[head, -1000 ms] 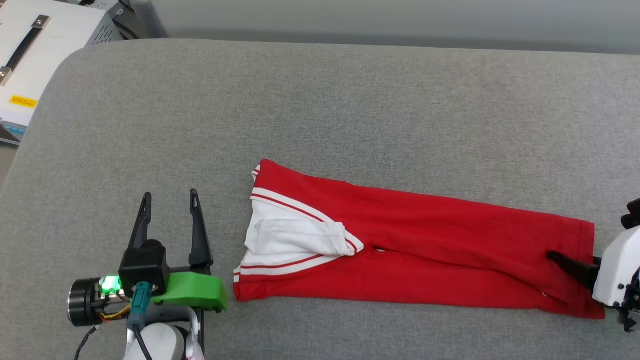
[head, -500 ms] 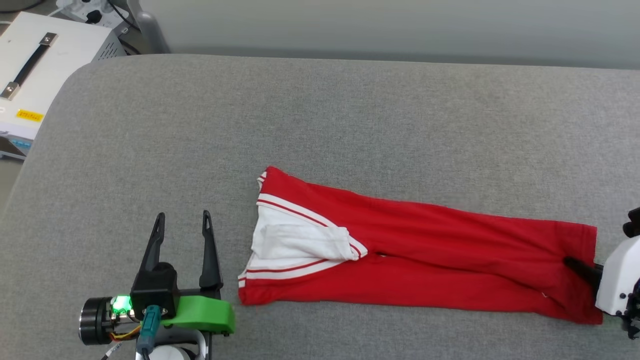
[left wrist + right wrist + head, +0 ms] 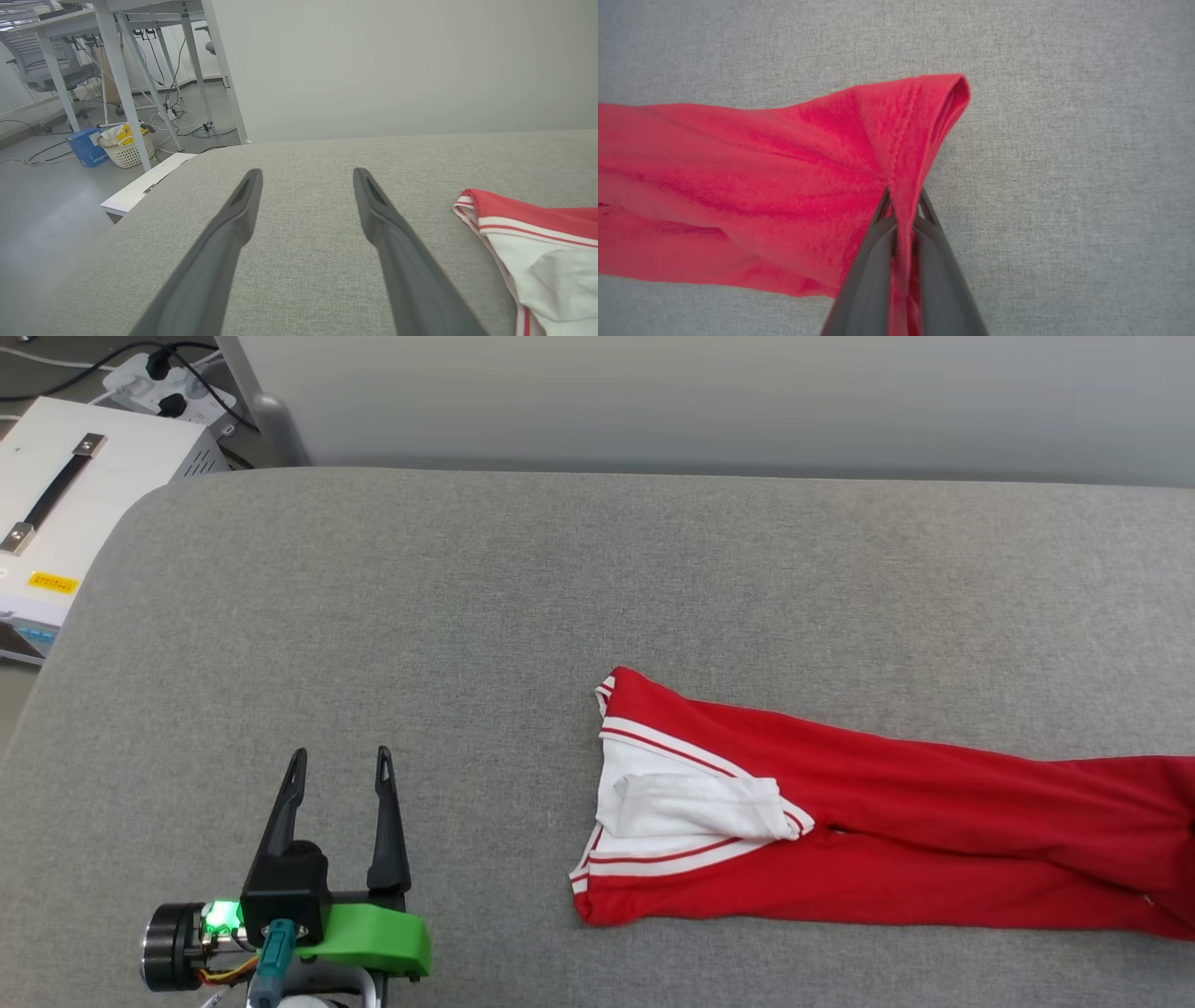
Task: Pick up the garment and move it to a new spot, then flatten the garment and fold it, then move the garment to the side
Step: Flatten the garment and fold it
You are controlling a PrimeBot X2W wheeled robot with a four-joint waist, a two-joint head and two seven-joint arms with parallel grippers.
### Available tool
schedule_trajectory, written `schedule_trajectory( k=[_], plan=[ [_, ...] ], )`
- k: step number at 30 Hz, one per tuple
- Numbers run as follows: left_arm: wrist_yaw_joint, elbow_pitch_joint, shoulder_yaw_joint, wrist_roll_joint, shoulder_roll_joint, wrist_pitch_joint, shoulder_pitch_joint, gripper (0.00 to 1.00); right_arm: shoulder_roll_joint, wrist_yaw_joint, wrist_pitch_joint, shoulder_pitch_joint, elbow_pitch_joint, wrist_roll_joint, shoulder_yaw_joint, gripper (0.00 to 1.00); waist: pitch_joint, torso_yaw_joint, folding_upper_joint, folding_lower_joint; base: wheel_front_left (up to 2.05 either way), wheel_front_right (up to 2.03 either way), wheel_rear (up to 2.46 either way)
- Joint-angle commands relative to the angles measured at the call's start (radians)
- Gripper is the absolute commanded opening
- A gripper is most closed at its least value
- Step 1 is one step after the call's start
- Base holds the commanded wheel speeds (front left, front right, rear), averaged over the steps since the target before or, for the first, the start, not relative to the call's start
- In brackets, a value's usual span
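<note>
Garment [image 3: 934, 840] dragged right, R gripper [image 3: 903, 198] clamped on it

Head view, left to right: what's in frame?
white box → left gripper, open → garment, sleeve end first, red body running off the right edge.

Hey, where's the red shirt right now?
In the head view the shirt lies at the lower right of the grey pad, apart from the open left pincer; the right pincer grips its hem.
</note>
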Motion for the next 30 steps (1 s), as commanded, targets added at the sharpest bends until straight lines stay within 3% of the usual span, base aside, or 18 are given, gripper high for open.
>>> schedule_trajectory(
  k=[1, 11, 19, 30],
  plan=[
    [-0.007, 0.004, 0.007, 0.011, -0.005, -0.006, 0.016, 1.00, -0.014, -0.002, 0.004, 0.015, -0.012, 0.010, -0.008, 0.00, -0.003, -0.002, 0.0000, 0.0001, 0.00, 0.00, 0.00],
    [-0.036, 0.014, 0.010, 0.024, -0.022, -0.006, 0.018, 1.00, 0.022, -0.002, 0.046, 0.083, -0.268, 0.119, -0.062, 0.00, -0.013, 0.005, 0.0000, 0.0001, 0.00, 0.00, 0.00],
    [-0.053, 0.015, 0.012, 0.030, -0.032, -0.006, 0.010, 1.00, 0.070, -0.002, 0.123, 0.050, -0.439, 0.051, -0.071, 0.00, 0.001, 0.013, 0.0000, 0.0001, 0.00, 0.00, 0.00],
    [-0.072, 0.023, 0.001, 0.039, -0.046, -0.006, -0.041, 1.00, 0.272, -0.002, 0.293, -0.154, -0.500, -0.131, 0.047, 0.00, 0.053, 0.026, 0.0000, 0.0001, 0.00, 0.00, 0.00]
  ],
)
